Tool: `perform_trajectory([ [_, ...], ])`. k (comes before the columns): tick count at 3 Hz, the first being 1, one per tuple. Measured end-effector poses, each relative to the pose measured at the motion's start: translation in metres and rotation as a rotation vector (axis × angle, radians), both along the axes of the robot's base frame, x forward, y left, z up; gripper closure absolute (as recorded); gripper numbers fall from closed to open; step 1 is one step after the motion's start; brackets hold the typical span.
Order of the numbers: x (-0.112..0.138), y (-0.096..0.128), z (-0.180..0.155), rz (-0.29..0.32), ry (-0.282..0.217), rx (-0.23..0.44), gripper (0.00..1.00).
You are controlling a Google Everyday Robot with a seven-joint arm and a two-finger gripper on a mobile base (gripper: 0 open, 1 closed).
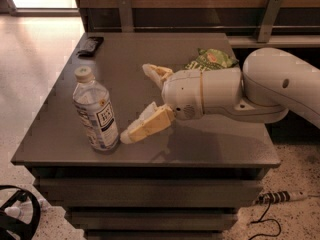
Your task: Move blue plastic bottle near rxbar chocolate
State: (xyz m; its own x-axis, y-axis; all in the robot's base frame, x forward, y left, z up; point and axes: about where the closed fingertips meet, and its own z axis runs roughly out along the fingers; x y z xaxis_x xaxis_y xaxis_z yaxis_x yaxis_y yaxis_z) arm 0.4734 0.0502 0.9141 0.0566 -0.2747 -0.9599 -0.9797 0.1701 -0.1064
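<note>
The blue plastic bottle (95,113) stands upright near the table's front left, with a pale cap and a white label. The rxbar chocolate (90,45) lies flat at the table's far left corner, a small dark wrapper. My gripper (136,104) reaches in from the right, just to the right of the bottle. Its two tan fingers are spread wide open and hold nothing. The near fingertip (131,134) is right beside the bottle's base; whether it touches cannot be told.
A green chip bag (210,60) lies behind my white arm (260,91) at the table's right. The grey table (150,156) has its front edge close below the bottle. A cable (272,199) and a dark object lie on the floor.
</note>
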Motion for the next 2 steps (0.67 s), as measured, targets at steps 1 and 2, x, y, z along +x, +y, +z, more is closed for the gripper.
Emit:
perform_trajectory([
  [1, 0.000, 0.018, -0.010, 0.017, 0.005, 0.048, 0.00],
  [2, 0.002, 0.035, -0.014, 0.037, 0.003, 0.085, 0.00],
])
